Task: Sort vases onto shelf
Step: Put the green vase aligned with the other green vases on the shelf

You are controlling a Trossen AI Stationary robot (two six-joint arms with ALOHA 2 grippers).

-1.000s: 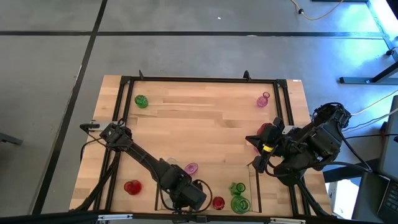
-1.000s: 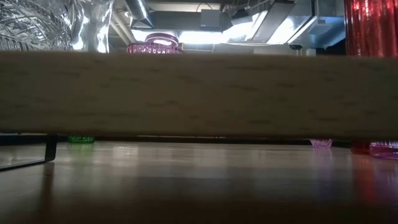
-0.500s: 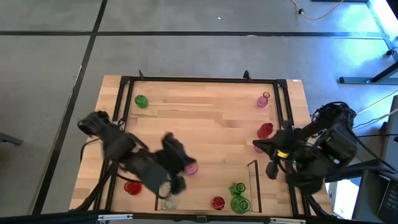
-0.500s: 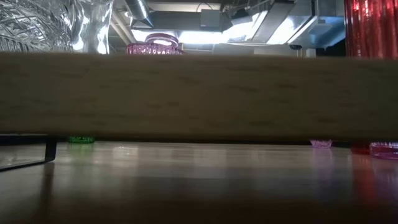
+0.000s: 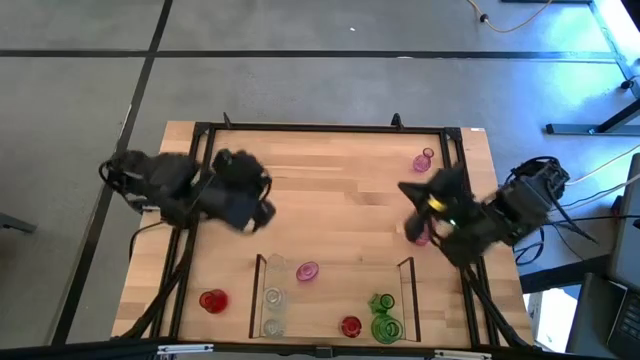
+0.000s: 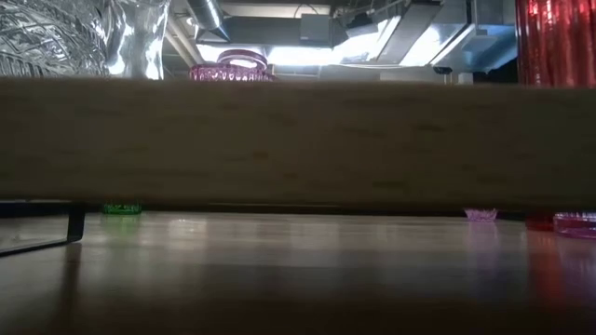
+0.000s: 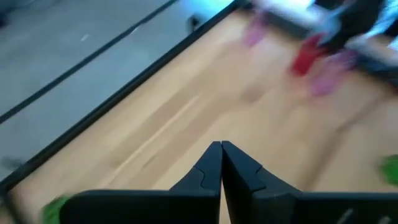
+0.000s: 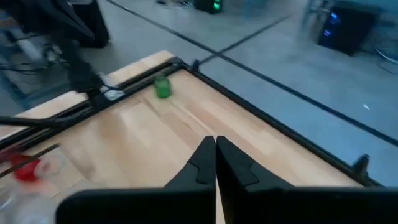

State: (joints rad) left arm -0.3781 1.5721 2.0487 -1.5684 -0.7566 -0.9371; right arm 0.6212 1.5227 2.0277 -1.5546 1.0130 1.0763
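The shelf, a low dark-edged frame, lies at the table's near middle. On it stand a pink vase, two clear vases, a red vase and two green vases. Loose on the table stand a red vase, a pink vase and a green vase at the far left corner. My left gripper is shut, high over the far left of the table. My right gripper is shut above the right side, beside another pink vase.
A black frame runs round the tabletop. In the low view the shelf's wooden board fills the middle, with clear, pink and red vases above it. Bare wood lies in the table's middle.
My left gripper has risen from the shelf's near left corner and swung toward the table's far left, turning as it went; the clear vases on the shelf show again. My right gripper has drifted a little toward the far edge.
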